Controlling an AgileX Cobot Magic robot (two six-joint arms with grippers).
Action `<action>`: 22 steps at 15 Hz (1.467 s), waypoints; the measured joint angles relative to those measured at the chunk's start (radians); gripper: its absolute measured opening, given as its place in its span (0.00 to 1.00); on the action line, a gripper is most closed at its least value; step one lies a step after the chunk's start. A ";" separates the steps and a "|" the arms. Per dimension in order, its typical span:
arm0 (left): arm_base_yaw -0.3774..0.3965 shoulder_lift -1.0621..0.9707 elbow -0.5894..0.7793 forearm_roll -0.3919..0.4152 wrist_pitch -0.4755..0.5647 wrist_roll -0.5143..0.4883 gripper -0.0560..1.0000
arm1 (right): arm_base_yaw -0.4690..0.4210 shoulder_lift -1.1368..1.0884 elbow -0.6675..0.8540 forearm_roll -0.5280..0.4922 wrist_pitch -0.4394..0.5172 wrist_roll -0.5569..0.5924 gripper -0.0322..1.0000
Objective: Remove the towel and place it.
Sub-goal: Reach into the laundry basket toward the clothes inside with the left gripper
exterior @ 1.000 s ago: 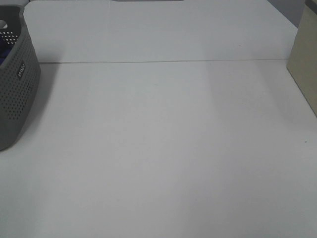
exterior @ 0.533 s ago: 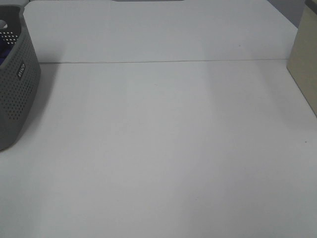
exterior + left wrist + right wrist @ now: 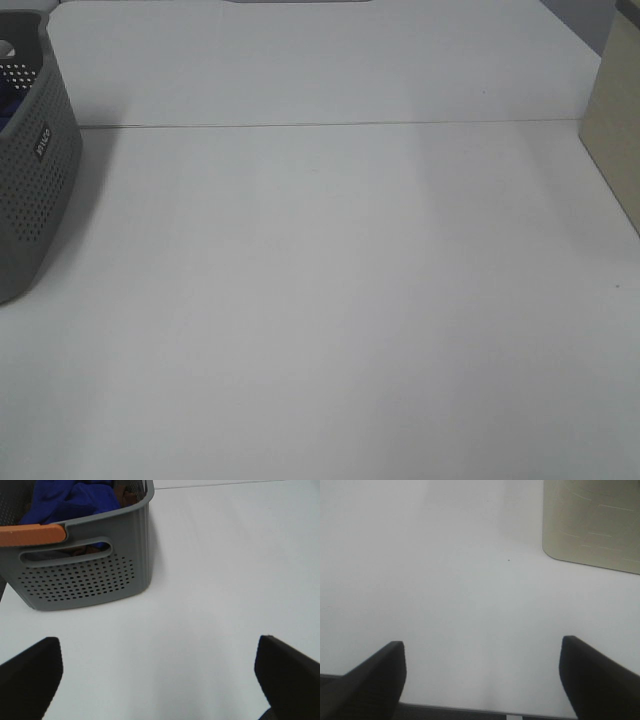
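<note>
The royal-blue towel (image 3: 70, 500) lies crumpled inside the grey perforated basket (image 3: 90, 575), which has an orange handle (image 3: 30, 534). In the exterior high view the basket (image 3: 30, 170) stands at the table's left edge, with a sliver of blue towel (image 3: 5, 108) showing inside. My left gripper (image 3: 157, 680) is open and empty, hovering over bare table a short way from the basket's side. My right gripper (image 3: 482, 680) is open and empty over bare table. Neither gripper shows in the exterior high view.
A beige box (image 3: 615, 130) stands at the table's right edge; it also shows in the right wrist view (image 3: 592, 525). A seam line (image 3: 330, 124) crosses the white table. Something brown (image 3: 125, 492) lies in the basket beside the towel.
</note>
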 joint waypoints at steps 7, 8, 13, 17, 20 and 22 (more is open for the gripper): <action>0.000 0.454 -0.306 -0.063 0.040 0.227 0.99 | 0.000 0.000 0.000 0.000 0.000 0.000 0.84; 0.000 0.521 -0.360 -0.065 0.053 0.245 0.99 | 0.000 0.000 0.000 0.000 0.000 0.000 0.84; 0.000 0.860 -0.698 -0.055 0.077 0.476 0.99 | 0.000 0.000 0.000 0.000 0.000 0.000 0.84; 0.000 1.132 -0.899 0.081 0.119 0.615 0.99 | 0.000 0.000 0.000 0.000 0.000 0.000 0.84; 0.001 1.285 -1.030 0.242 0.138 0.647 0.99 | 0.000 0.000 0.000 0.000 0.000 0.000 0.84; 0.018 1.385 -1.102 0.303 0.138 0.718 0.99 | 0.000 0.000 0.000 0.000 0.000 0.000 0.84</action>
